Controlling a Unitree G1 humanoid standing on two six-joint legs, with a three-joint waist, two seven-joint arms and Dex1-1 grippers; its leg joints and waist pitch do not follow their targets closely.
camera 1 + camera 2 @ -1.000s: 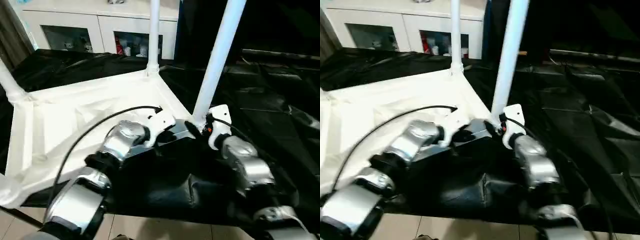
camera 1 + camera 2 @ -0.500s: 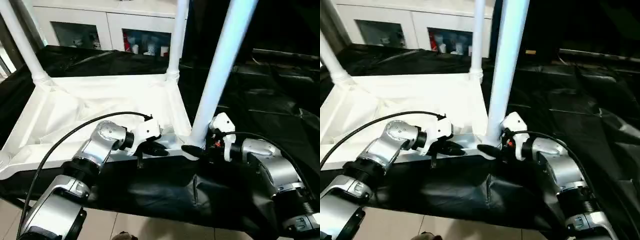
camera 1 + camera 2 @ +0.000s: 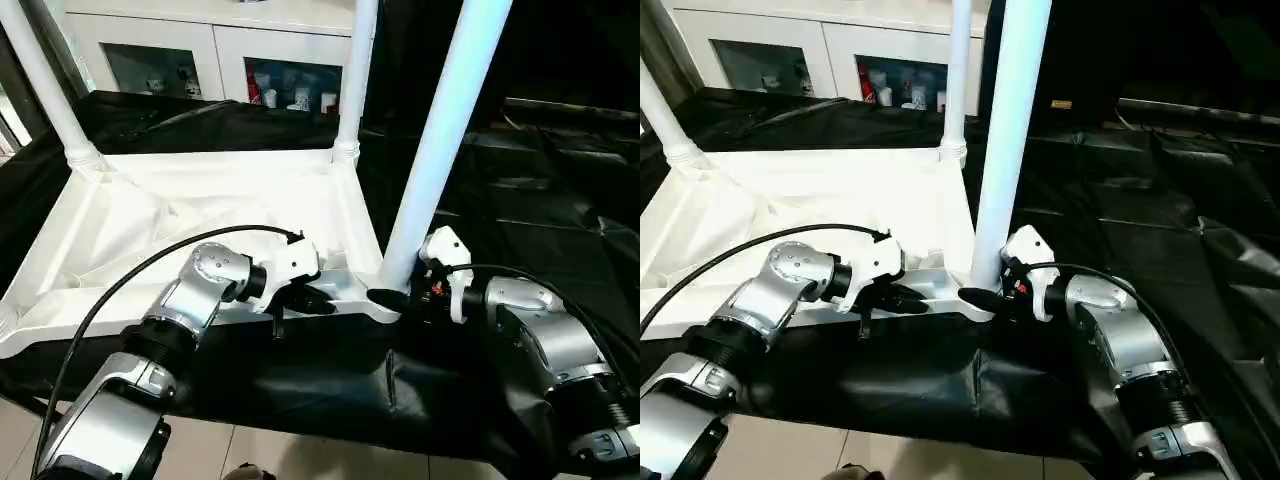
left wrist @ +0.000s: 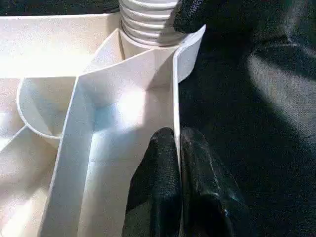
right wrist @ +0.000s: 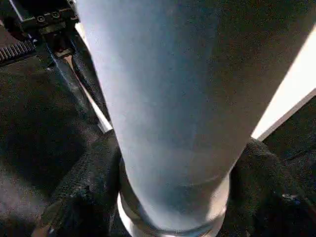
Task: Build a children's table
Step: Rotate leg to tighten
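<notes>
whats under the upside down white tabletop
A black plastic sheet lies under the white plastic ribbed tabletop and spreads out past its edges. What the sheet rests on is covered; light floor tiles show at its near edge.

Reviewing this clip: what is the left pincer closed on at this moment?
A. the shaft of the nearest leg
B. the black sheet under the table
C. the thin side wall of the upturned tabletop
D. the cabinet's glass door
C: in the left wrist view the left pincer has one black finger on each side of the tabletop's thin side wall, near the corner where the nearest leg is seated.
</notes>
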